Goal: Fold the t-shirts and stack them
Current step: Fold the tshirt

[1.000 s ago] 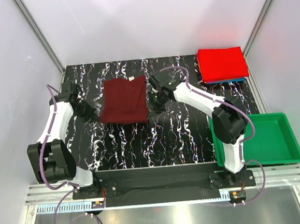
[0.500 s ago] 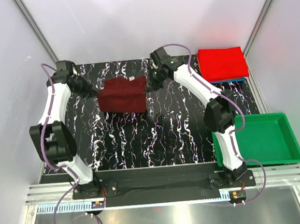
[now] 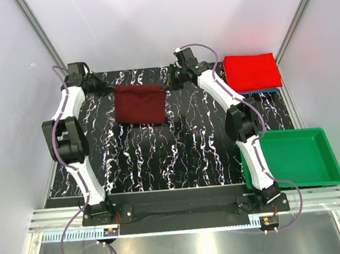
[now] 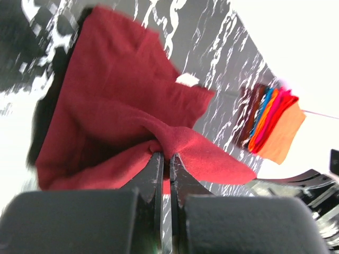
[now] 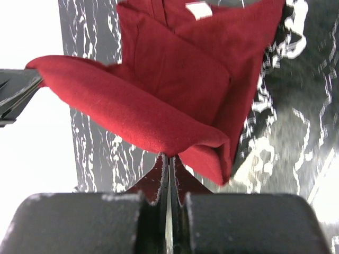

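The folded maroon t-shirt (image 3: 140, 104) lies on the black marbled worktop (image 3: 183, 149). The left pincer (image 3: 109, 89) is clamped on its far-left corner and the right pincer (image 3: 168, 86) on its far-right corner. To the right of the maroon t-shirt sits the folded red t-shirt (image 3: 251, 71) on a thin blue t-shirt (image 3: 262, 90) edge, with the green tray (image 3: 332, 167) to its near right.

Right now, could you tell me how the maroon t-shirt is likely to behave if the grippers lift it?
Probably floppy: the maroon t-shirt bunches into folds where the left gripper pinches it. It would likely sag between that and the right gripper, each holding only an edge.
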